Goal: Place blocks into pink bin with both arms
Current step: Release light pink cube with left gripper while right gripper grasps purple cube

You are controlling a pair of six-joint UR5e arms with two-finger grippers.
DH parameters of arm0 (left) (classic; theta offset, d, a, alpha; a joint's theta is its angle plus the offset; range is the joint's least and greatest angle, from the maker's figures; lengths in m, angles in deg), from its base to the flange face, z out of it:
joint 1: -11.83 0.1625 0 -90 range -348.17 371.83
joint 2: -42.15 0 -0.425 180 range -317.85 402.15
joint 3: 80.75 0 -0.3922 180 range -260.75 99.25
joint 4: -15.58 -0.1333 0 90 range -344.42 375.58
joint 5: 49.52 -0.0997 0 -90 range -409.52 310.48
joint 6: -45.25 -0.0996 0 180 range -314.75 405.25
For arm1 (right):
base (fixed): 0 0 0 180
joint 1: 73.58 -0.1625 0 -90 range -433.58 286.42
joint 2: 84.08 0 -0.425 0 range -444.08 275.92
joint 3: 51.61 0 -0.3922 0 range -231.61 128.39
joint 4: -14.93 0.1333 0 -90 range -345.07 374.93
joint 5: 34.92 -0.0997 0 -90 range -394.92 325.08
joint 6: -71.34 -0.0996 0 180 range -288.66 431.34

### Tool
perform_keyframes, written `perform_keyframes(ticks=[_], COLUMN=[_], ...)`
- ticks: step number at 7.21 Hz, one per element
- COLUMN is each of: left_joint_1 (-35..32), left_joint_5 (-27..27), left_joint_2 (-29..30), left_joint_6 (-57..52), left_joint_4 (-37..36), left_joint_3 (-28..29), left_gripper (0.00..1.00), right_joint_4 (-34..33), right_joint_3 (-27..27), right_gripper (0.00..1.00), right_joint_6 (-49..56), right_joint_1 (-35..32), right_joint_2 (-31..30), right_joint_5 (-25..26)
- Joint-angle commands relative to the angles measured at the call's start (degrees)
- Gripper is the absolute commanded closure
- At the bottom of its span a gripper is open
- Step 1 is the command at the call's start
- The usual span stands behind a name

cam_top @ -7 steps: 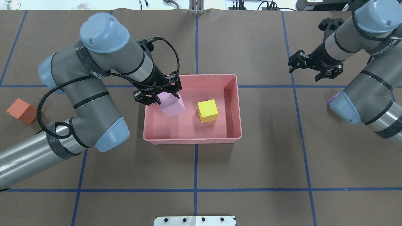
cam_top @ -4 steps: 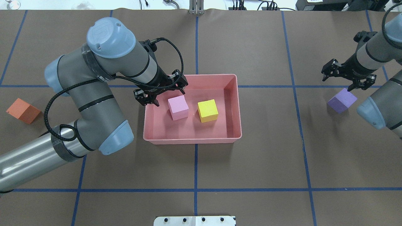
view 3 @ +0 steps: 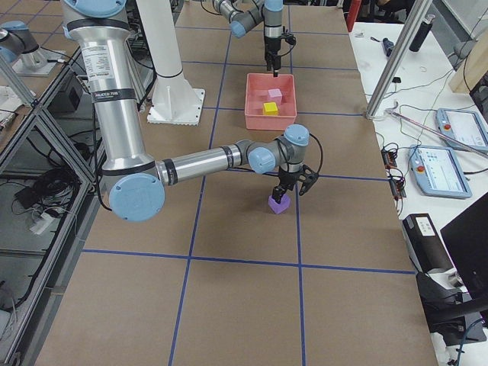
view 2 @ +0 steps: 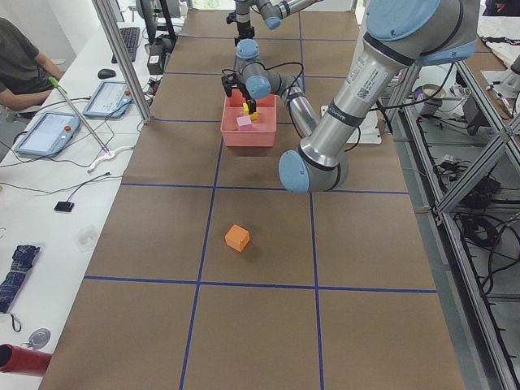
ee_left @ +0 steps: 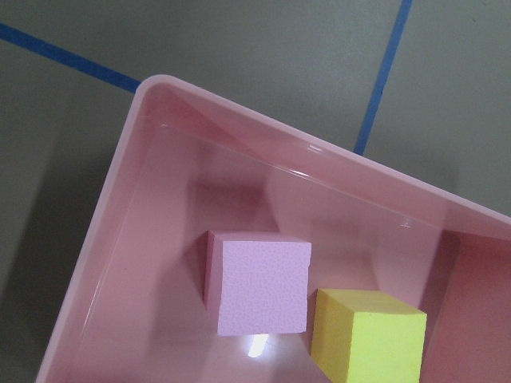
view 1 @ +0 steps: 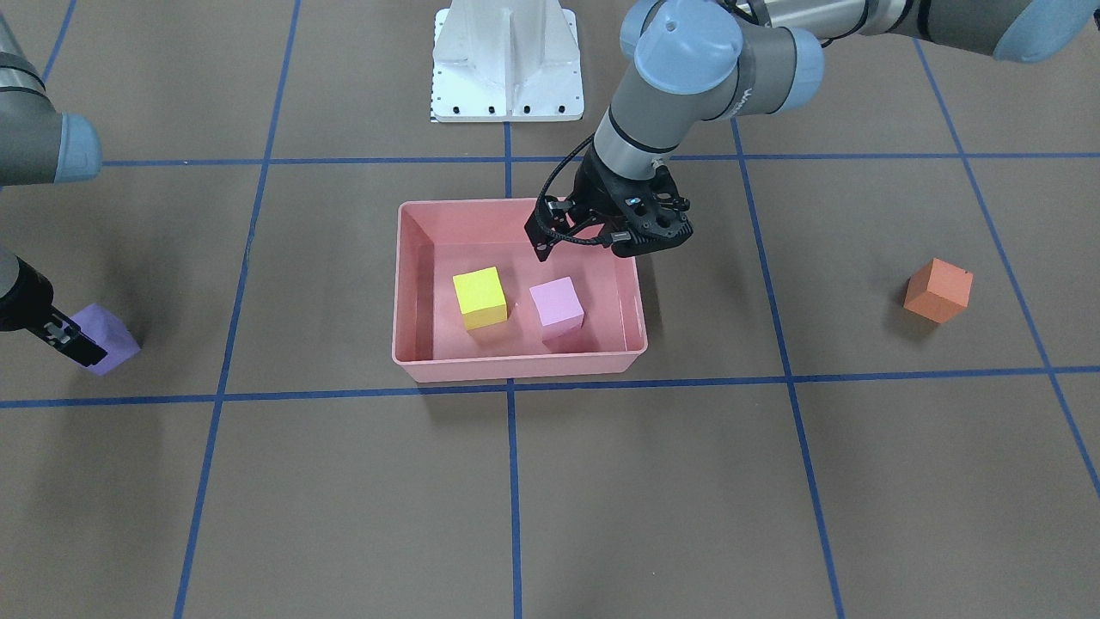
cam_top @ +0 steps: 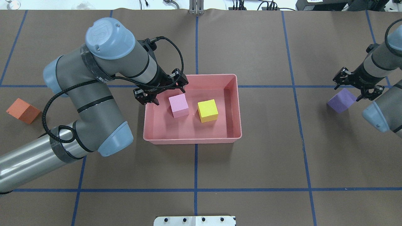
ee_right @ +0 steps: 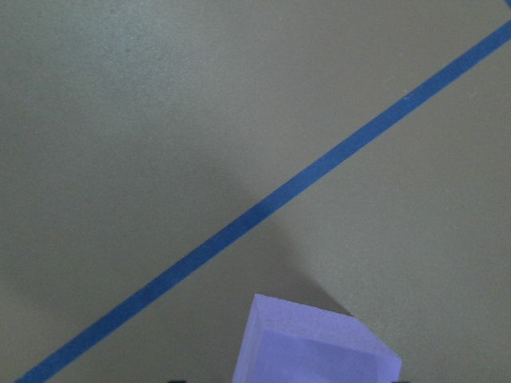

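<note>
Overhead exterior shot: right gripper (cam_top: 356,88) spread wide near the small matte purple cube (cam_top: 341,100).
Probably light and grippy, so pinch two flat opposite faces; left gripper (cam_top: 163,91) is spread too, empty.

Glossy plastic pink bin (cam_top: 234,110), matte blocks (cam_top: 178,105)

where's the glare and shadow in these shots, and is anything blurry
Left wrist view: a small white glare spot on the bin floor just below the pink block, a dark shadow behind it, all sharp. Right wrist view: the purple block is cut off at the bottom edge, with a soft shadow spreading from it. Front-facing view: even light, a faint shadow beside the orange block.
</note>
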Motion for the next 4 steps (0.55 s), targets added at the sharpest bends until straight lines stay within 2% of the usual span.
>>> perform_keyframes(ticks=[1, 3, 4], left_joint_1=[-0.09, -0.35, -0.44], left_joint_5=[-0.14, -0.49, -0.49], left_joint_2=[-0.29, -0.55, -0.55], left_joint_6=[0.00, 0.00, 0.00], left_joint_4=[-0.20, -0.28, -0.28], left_joint_3=[-1.19, -2.07, -2.51], left_gripper=[0.00, 0.00, 0.00], right_joint_4=[0.07, 1.37, 2.08], right_joint_3=[-0.23, -1.46, -1.81], right_gripper=[0.15, 0.17, 0.26], right_joint_6=[-0.47, -0.64, -0.64], right_joint_1=[0.00, 0.09, 0.09], right_joint_2=[-0.78, -0.69, -0.69], right_joint_5=[0.01, -1.04, -1.83])
